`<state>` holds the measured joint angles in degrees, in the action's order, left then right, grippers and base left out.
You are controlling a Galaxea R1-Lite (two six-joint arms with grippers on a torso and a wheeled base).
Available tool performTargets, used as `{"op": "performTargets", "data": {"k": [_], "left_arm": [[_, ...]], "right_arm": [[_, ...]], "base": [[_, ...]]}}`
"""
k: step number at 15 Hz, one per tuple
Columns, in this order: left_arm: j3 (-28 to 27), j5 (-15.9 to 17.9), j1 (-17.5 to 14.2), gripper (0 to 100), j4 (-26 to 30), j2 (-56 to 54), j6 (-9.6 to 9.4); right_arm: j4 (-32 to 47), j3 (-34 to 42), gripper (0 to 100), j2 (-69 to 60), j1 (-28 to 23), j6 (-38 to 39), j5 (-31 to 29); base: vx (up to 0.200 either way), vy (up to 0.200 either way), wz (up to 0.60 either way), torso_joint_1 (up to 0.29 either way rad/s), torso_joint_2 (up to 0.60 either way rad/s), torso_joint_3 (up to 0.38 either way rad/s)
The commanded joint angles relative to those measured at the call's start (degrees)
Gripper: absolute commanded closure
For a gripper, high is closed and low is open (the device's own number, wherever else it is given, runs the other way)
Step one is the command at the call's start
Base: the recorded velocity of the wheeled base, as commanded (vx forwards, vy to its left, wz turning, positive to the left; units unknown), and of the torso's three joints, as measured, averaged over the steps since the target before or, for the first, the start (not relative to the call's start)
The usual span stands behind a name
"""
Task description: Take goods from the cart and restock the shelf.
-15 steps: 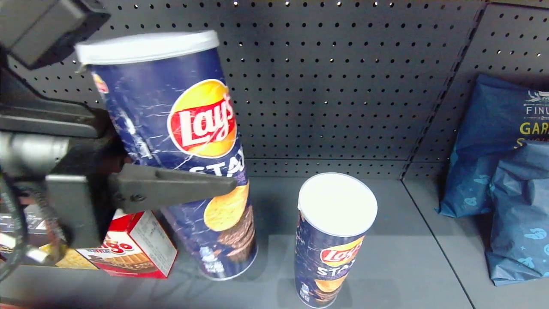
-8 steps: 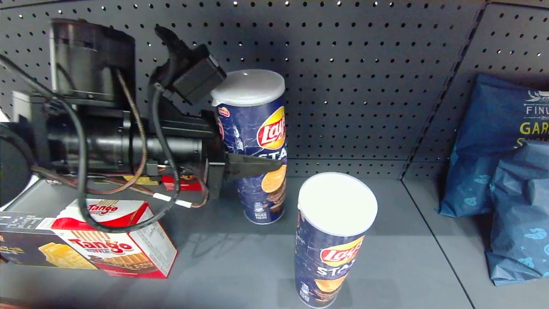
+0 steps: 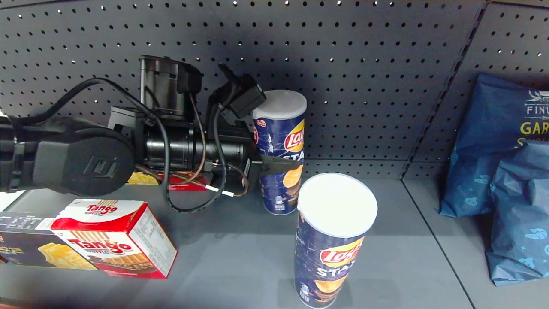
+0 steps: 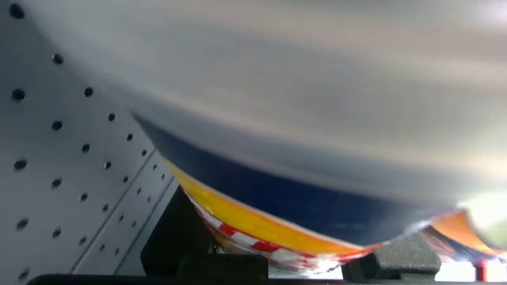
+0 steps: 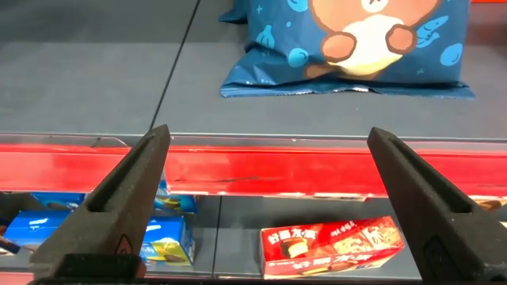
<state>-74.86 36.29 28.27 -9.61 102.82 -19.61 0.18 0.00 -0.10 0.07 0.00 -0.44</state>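
The left gripper (image 3: 281, 165) has its fingers clamped round the middle of a chip can (image 3: 281, 128). The can stands upright at the back of the shelf (image 3: 240, 257), close to the pegboard (image 3: 364, 86) and just behind the 2nd can (image 3: 334, 240) nearer the front. Whether its base already sits on the shelf can't be told. The right gripper (image 5: 269, 136) has its fingers spread wide w/ nothing btwn them, facing a red shelf strip (image 5: 261, 170).

The step in hand looks like setting the can down. To do it well, the arm should bring the can straight down til the base is flat, keep it vertical & only then let go. A tall narrow can prob. tips if freed while leaning or above the board. The fingers should open gently, and the pull-back should run along the arm's own line toward the left, so the near finger doesn't sweep the 2nd can or the wafer box (image 3: 116, 240). The blue bags (image 3: 506, 180) are well apart, so no worry there.

Vs 1 s ago: the can was then large & tilted at the left, near the camera. At 0.5 s ago it was upright and further in. Now it's deeper again & further right, by the pegboard. The 2nd can, wafer box & bags haven't moved
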Motion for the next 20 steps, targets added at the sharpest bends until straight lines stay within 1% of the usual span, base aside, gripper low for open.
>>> {"op": "performTargets", "data": {"k": [1, 9, 13, 17, 20], "left_arm": [[-1.87, 0.01, 0.12, 100, 0.03, 2.92, 0.02], [-8.46, 0.01, 1.7, 100, 0.03, 8.54, 0.1], [-9.07, 0.01, 2.14, 100, -0.06, 9.77, 0.28], [-10.39, 0.01, 2.23, 100, -2.08, 12.06, 0.28], [-10.66, 0.01, 2.23, 100, -2.08, 12.76, 0.1]], "right_arm": [[-0.01, 0.0, 0, 0.1, 0.01, 0.0, 0.0], [-0.01, 0.0, 0, 0.1, 0.01, 0.0, 0.0], [-0.01, 0.0, 0, 0.1, 0.01, 0.0, 0.0], [-0.01, 0.0, 0, 0.1, 0.01, 0.0, 0.0], [-0.01, 0.0, 0, 0.1, 0.01, 0.0, 0.0]], "base": [[0.0, 0.0, 0.0, 0.0, 0.0, 0.0], [0.0, 0.0, 0.0, 0.0, 0.0, 0.0], [0.0, 0.0, 0.0, 0.0, 0.0, 0.0], [0.0, 0.0, 0.0, 0.0, 0.0, 0.0], [0.0, 0.0, 0.0, 0.0, 0.0, 0.0]]}}
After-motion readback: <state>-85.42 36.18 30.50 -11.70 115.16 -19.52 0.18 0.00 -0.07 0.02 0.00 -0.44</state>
